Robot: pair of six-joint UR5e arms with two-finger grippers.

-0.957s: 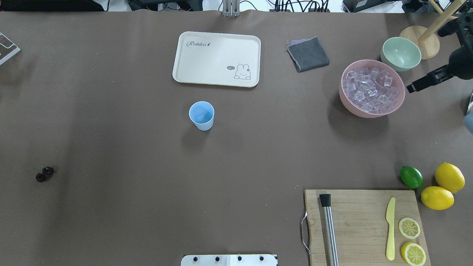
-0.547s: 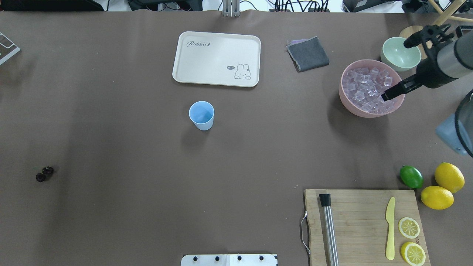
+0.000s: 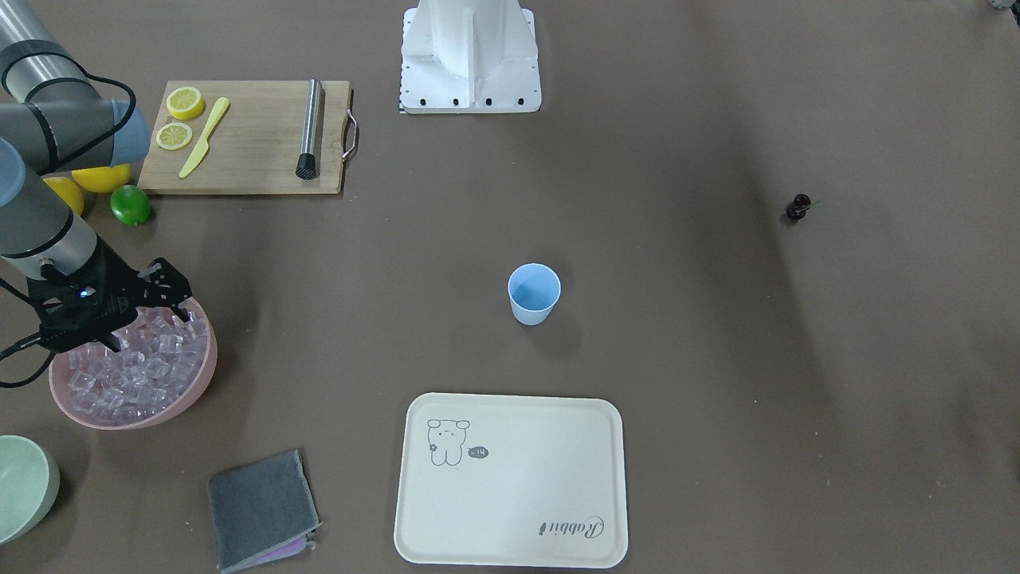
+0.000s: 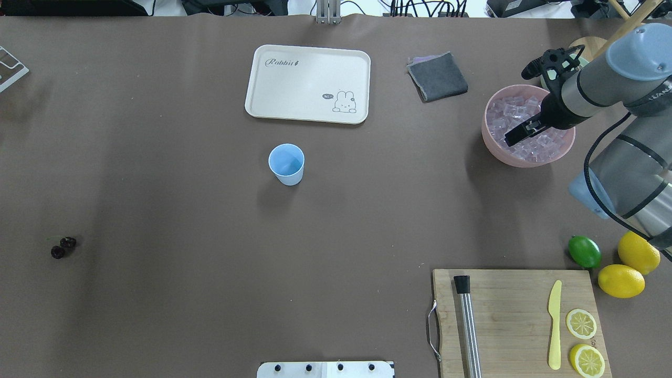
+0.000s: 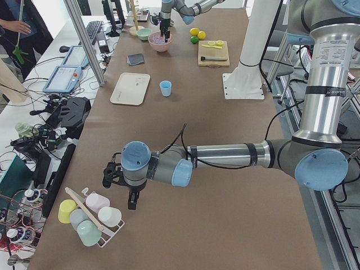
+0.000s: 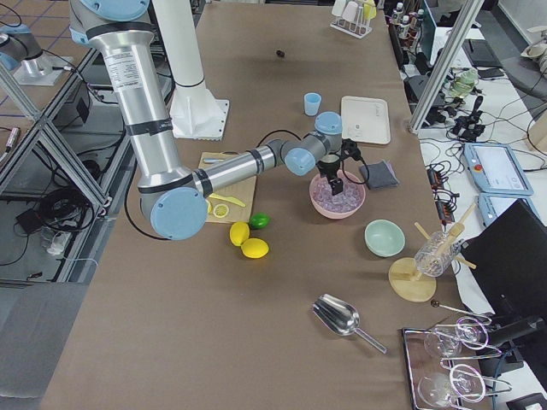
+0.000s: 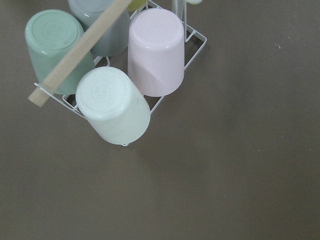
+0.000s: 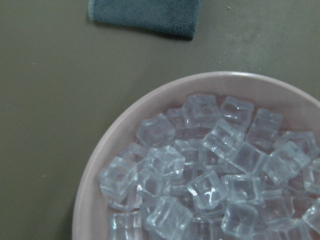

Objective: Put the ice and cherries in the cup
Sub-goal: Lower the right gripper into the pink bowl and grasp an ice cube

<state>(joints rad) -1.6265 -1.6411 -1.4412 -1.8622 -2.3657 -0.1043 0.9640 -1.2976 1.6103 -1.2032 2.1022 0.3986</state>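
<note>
The light blue cup [image 4: 286, 163] stands upright and empty mid-table, also in the front view [image 3: 534, 293]. The dark cherries [image 4: 62, 247] lie far to its left. Clear ice cubes [image 4: 512, 113] fill a pink bowl [image 4: 491, 147]; the right wrist view looks down on the ice [image 8: 210, 175]. My right gripper [image 3: 147, 323] hangs just over the ice, jaws apart and empty. My left gripper [image 5: 132, 199] shows only in the exterior left view, beside a wire rack of upturned cups [image 7: 115, 75]; I cannot tell if it is open.
A cream tray [image 4: 308, 84] lies behind the cup. A grey cloth [image 4: 437, 76] and a pale green bowl [image 3: 20, 486] sit near the pink bowl. A cutting board [image 4: 517, 320] with muddler, knife and lemon slices, a lime [image 4: 584, 251] and lemons are front right.
My right arm has swung in from the table's right edge, and its gripper has moved leftward to over the ice in the pink bowl. Cup and cherries have not moved.
</note>
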